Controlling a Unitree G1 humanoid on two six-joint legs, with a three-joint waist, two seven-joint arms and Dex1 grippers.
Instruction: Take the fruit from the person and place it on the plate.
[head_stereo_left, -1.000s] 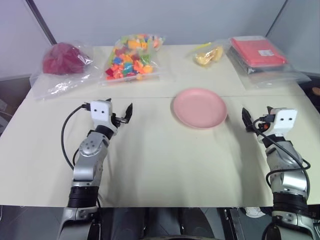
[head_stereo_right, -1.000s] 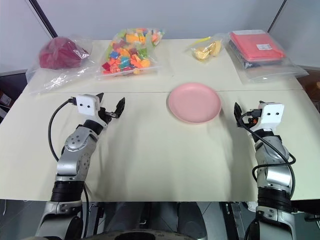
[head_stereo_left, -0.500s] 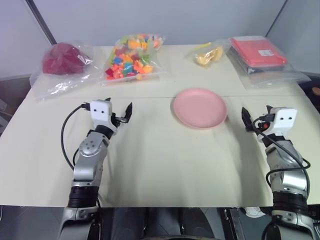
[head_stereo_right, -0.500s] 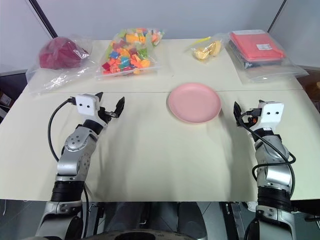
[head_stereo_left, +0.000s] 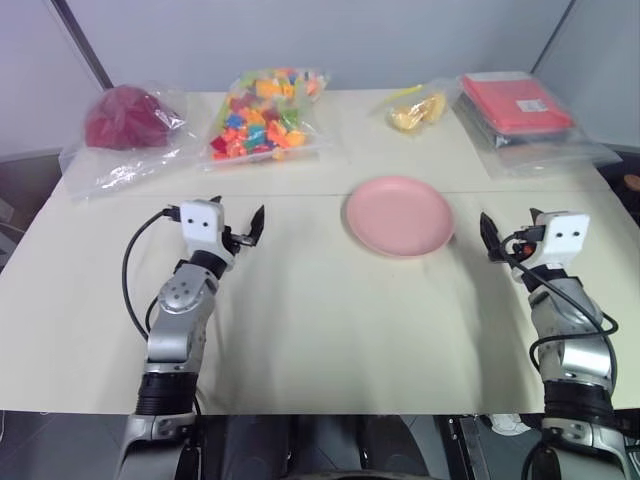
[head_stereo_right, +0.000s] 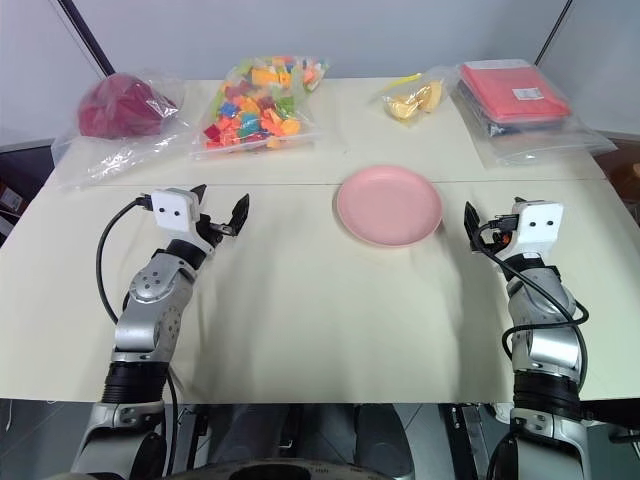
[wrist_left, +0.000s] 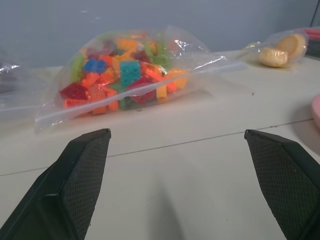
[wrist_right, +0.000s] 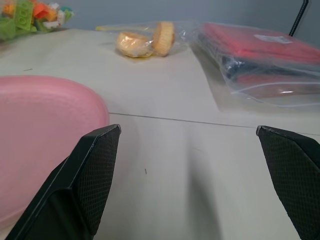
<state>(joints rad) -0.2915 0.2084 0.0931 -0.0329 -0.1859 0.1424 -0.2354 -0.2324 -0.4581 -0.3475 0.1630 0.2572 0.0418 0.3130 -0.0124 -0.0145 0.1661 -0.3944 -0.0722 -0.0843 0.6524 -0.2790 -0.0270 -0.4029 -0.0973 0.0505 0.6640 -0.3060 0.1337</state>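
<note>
Right tool (head_stereo_left: 508, 232) nudged slightly towards plate (head_stereo_left: 400, 215) — left tool (head_stereo_left: 238, 222) unmoved

Round flat plate (head_stereo_left: 400, 215): plain pink, no pattern. Wide tabletop (head_stereo_left: 320, 320): pale cream, one thin dark seam line across. Clear bag of small blocks (head_stereo_left: 262, 127): mixed orange, red, green, blue, yellow. Clear bag of crumpled material (head_stereo_left: 125, 118): dark magenta-red. Small clear bag of round pieces (head_stereo_left: 418, 112): pale yellow-orange. Flat rectangular pack (head_stereo_left: 515, 102): red with a white label, over a dark layer. Gripper fingers (wrist_left: 82, 172): black, fine cross-hatch texture.
</note>
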